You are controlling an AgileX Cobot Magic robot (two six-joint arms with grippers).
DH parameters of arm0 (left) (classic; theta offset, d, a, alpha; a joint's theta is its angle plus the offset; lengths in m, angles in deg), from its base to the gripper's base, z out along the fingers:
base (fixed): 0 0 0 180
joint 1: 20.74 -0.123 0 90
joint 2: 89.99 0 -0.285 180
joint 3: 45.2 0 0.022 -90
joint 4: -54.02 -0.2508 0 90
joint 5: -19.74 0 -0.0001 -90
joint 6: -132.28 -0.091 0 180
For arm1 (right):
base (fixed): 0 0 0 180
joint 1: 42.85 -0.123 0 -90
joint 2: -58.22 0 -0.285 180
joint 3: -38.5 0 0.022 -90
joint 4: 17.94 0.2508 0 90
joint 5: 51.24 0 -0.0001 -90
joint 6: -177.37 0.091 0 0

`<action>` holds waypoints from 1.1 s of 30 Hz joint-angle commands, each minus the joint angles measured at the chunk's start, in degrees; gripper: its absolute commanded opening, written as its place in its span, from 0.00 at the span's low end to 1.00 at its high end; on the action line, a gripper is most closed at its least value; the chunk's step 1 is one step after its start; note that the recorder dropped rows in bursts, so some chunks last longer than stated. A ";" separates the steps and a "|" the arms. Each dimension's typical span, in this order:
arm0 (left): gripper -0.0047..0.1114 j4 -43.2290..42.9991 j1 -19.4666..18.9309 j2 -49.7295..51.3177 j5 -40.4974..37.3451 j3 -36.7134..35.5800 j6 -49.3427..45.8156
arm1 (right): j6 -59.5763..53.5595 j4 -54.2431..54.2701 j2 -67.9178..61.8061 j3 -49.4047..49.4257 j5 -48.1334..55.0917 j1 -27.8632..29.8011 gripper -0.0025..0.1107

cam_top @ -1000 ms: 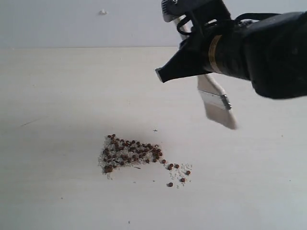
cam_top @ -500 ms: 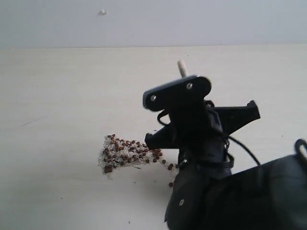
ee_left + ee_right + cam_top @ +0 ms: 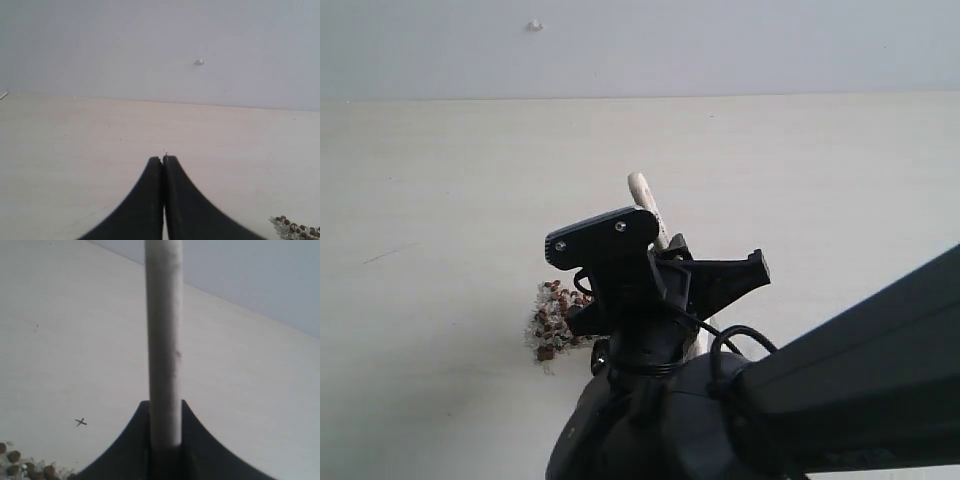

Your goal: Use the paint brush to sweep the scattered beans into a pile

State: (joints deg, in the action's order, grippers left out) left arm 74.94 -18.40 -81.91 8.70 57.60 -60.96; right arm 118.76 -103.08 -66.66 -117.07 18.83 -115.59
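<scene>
**Brush low at the pile, right claw clamped on the handle**

Far left, the left gripper [image 3: 163,159] hangs over bare table [image 3: 440,180], jaws pressed together on nothing, well out of the action. Moving across, the beans [image 3: 551,322] sit mid-table in a reddish-brown pile [image 3: 546,335] flecked with whitish grains. Only its left edge shows in the exterior view, because the black wrist covers the rest.

Just right of that is the paint brush [image 3: 163,340], standing steeply with its pale wooden handle poking up above the claw. The right gripper [image 3: 165,412] is closed tight on that handle, one jaw on each side. The bristles are hidden, so whether they touch the beans cannot be told.

As for handling, these beans look tiny, round and light, so they will likely roll and skitter under a hard push. The bristles should flex, while the handle is stiff and is the sensible place to grip.

Little else is around: a small cross mark [image 3: 80,422] on the table near the beans. The real obstruction is the right arm [image 3: 860,370], which blocks the view of any stragglers on the right.
</scene>
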 commanded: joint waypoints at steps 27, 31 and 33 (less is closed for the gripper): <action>0.04 0.44 0.42 -0.29 -0.17 -0.02 -0.06 | -3.10 -2.31 -3.68 -20.29 -0.11 2.44 0.02; 0.04 0.44 0.42 -0.29 -0.17 -0.02 -0.06 | -7.92 -2.19 -1.18 -20.29 -0.11 2.44 0.02; 0.04 0.44 0.42 -0.29 -0.17 -0.02 -0.06 | -10.56 -2.87 -0.37 -20.17 -0.11 2.44 0.02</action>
State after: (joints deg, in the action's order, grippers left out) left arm 74.94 -18.40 -81.91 8.70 57.60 -60.96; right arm 111.86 -104.77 -68.74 -137.03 17.97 -113.15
